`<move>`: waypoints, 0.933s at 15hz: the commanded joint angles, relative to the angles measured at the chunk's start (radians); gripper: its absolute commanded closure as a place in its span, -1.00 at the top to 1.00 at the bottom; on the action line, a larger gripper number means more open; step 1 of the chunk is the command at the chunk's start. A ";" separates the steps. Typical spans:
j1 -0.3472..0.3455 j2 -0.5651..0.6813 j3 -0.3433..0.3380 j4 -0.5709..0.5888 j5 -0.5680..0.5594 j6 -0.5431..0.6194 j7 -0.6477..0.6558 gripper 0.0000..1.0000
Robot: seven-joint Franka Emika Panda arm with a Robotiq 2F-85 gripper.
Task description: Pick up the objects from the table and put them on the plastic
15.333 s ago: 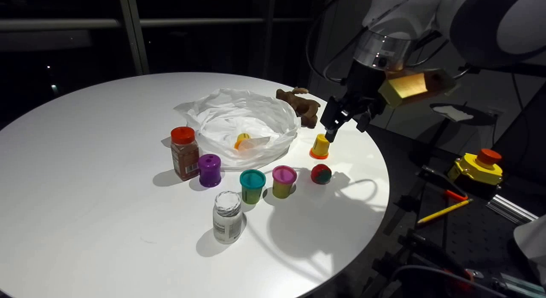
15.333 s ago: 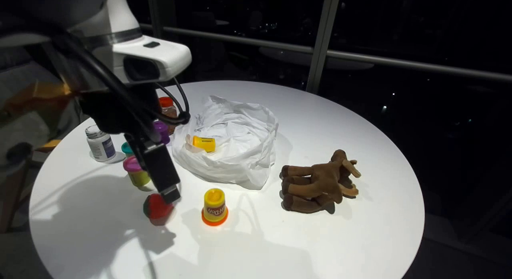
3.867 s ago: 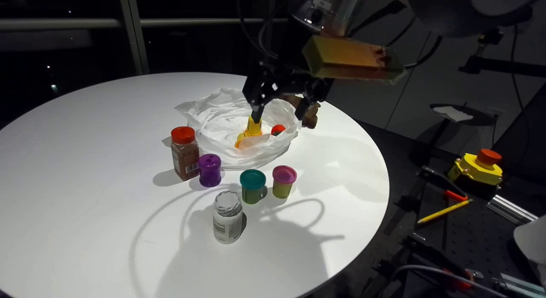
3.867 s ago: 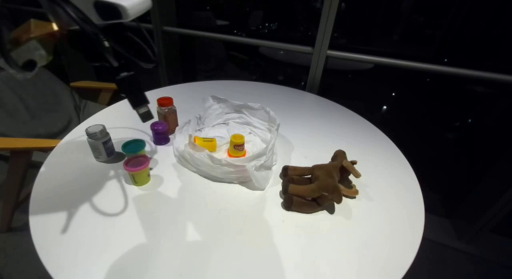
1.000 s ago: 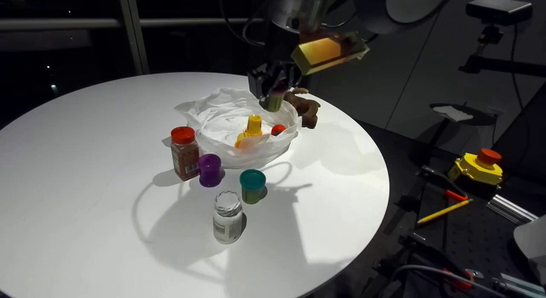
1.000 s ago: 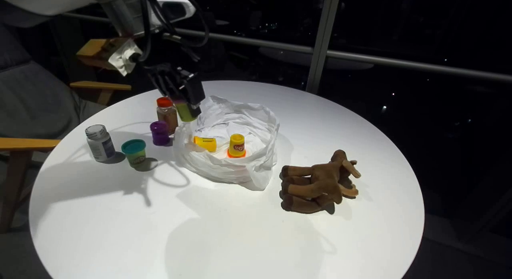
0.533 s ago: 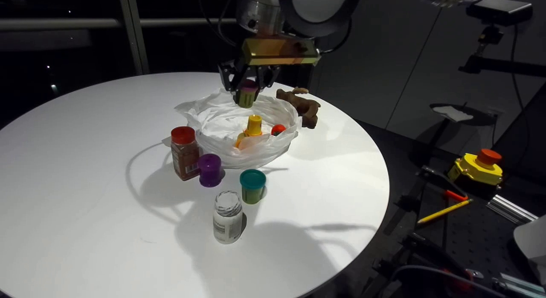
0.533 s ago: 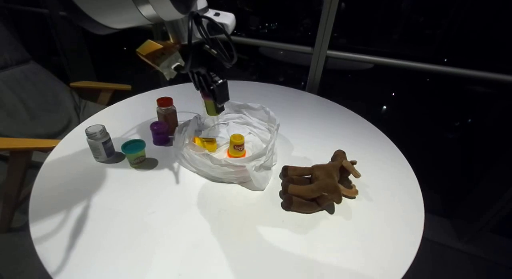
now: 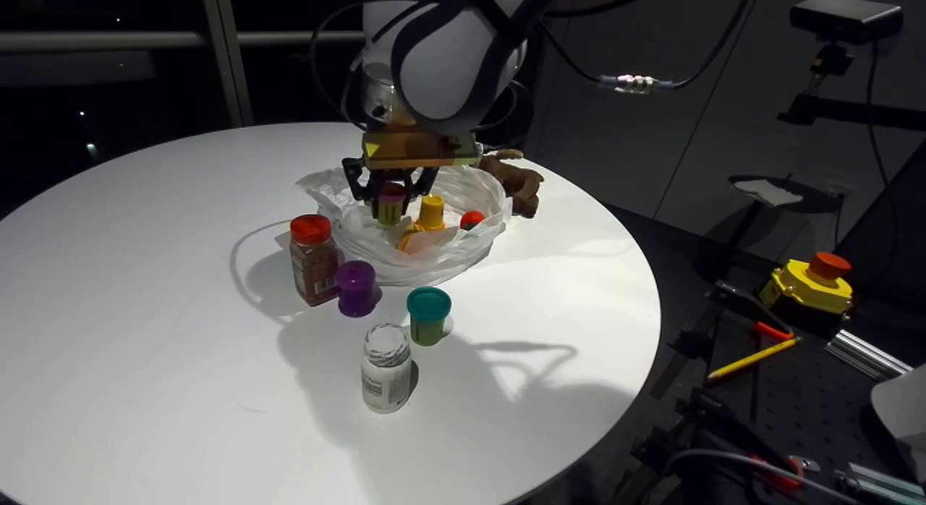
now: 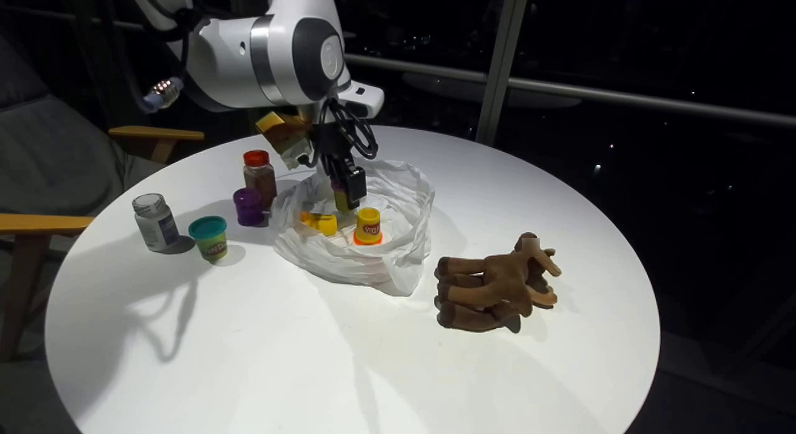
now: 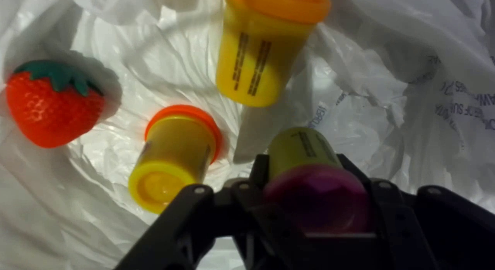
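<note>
On the table [image 9: 181,389], red-lidded spice jar [image 9: 315,270]: upright, leftmost in an exterior view, just beside the white plastic bag [image 10: 348,266].
Purple container [image 9: 356,289]: upright, just beside the spice jar; cannot tell whether touching.
White pill bottle [image 9: 386,380]: upright on the table, well apart from the bag, labelled on the front.
Claw [image 9: 391,208]: pointing down over the hollow of the plastic bag, gripping the pink-lidded tub [image 11: 303,148] from both sides.
Pink-lidded tub: held within the rim of the bag, with lid uppermost; cannot tell whether touching the plastic beneath.
Plastic bag: crumpled into a shallow nest, with print showing in the wrist view.
Lying yellow tub [image 11: 263,57]: on its side on the bag, with an orange lid, near the pink-lidded tub.
Teal-lidded Play-Doh tub [image 9: 427,326]: upright on the table, between the pill bottle and the bag.
Inverted Play-Doh tub [image 11: 174,158]: yellow, standing on an orange lid on the bag, near the lying yellow tub yet apart.
Toy strawberry [image 11: 54,107]: red with green leaves, on the bag, apart from both yellow tubs.
Stuffed moose [image 10: 497,281]: brown, lying on the table near the bag, not touching.
Yellow pencil [image 9: 754,359]: off the table, on a dark perforated surface [image 9: 796,389].
Emergency-stop button [image 9: 828,266]: red, on a yellow box [image 9: 806,288], right of the pencil.
</note>
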 commanded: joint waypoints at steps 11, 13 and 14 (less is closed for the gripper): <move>0.132 -0.244 -0.079 -0.180 -0.006 -0.096 0.027 1.00; 0.157 -0.332 -0.060 -0.267 -0.028 -0.142 0.035 1.00; 0.180 -0.374 -0.060 -0.315 -0.071 -0.150 0.043 0.98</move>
